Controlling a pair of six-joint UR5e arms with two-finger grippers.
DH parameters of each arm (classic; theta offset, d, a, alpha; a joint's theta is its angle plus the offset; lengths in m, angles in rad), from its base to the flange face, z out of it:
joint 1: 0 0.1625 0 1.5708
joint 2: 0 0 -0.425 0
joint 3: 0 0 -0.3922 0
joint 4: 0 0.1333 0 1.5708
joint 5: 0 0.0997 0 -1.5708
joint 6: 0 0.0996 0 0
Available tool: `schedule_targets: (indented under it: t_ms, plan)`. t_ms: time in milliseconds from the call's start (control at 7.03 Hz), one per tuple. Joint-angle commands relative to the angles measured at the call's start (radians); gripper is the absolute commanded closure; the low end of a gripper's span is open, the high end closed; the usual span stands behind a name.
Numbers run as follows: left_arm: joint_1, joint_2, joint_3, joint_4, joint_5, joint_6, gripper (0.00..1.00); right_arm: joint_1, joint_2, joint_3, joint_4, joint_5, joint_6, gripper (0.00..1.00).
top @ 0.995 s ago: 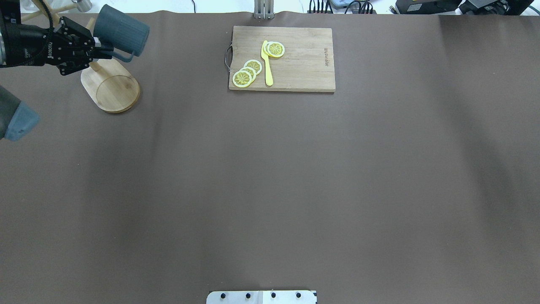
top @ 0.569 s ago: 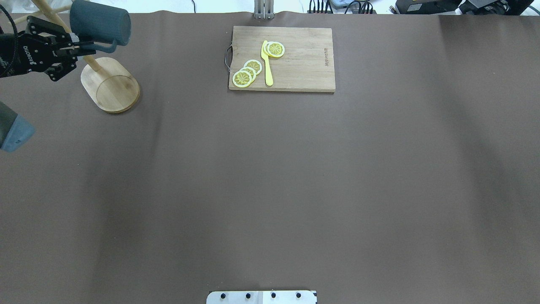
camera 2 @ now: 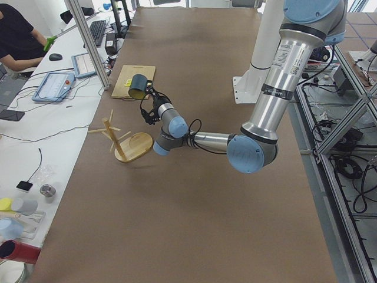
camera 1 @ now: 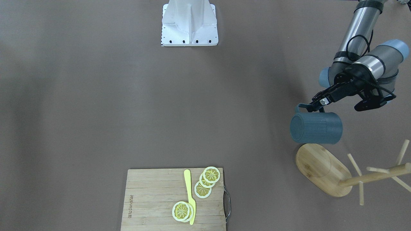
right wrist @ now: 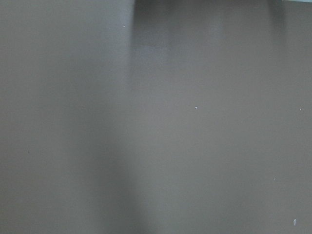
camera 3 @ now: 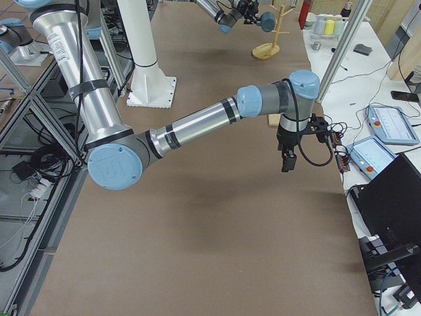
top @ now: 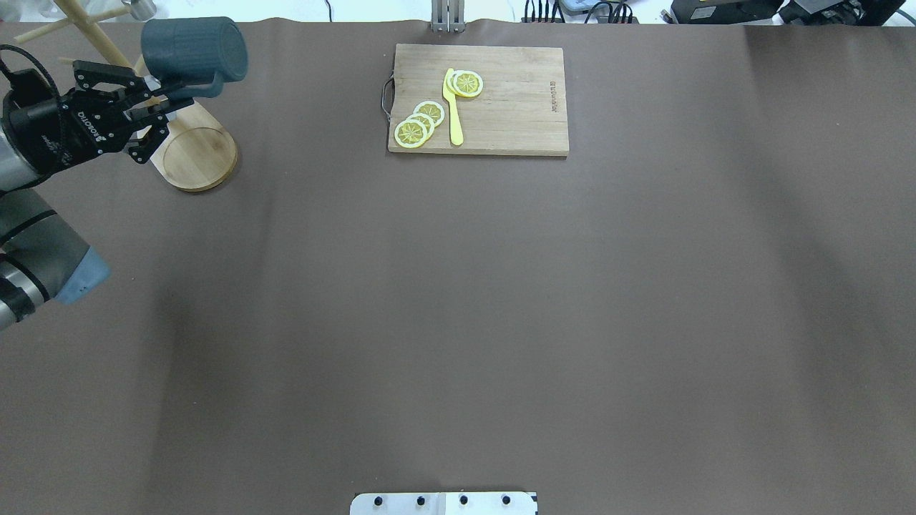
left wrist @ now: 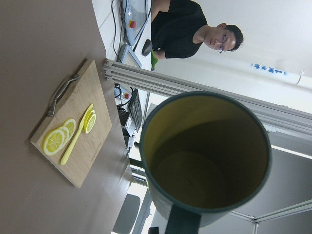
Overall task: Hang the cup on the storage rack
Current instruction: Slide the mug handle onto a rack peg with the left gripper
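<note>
Left gripper (top: 166,91) is pinching the cup (top: 192,47) by its handle, holding it sideways in the air near the rack (top: 200,150), upper left of the overhead frame. Lifting looks done; hooking the handle onto a peg is left.

Front view is showing the pegs (camera 1: 354,164) bare, with the cup apart from them. The left view and the wrist view are showing its yellowish inside.

Right gripper (camera 3: 287,158): cannot tell whether spread or closed.

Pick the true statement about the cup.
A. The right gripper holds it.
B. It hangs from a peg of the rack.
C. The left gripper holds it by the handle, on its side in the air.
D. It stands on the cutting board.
C: the left gripper pinches the handle of the cup, which lies sideways in the air near the storage rack, on no peg.
</note>
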Motion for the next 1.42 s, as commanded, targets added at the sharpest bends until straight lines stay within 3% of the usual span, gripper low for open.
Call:
schedule_targets:
  t_ms: [0, 711, 1279]
  plan:
    - [0.010, -0.016, 0.027, -0.004, 0.120, -0.002, 1.00, 0.000, 0.000, 0.000, -0.001, -0.003, 0.000, 0.00]
    - [-0.030, -0.125, 0.207, 0.001, 0.165, 0.002, 1.00, -0.002, 0.004, 0.003, -0.001, -0.002, 0.002, 0.00]
    - [-0.064, -0.122, 0.254, 0.001, 0.154, -0.004, 1.00, -0.012, 0.006, 0.009, -0.001, 0.000, 0.002, 0.00]
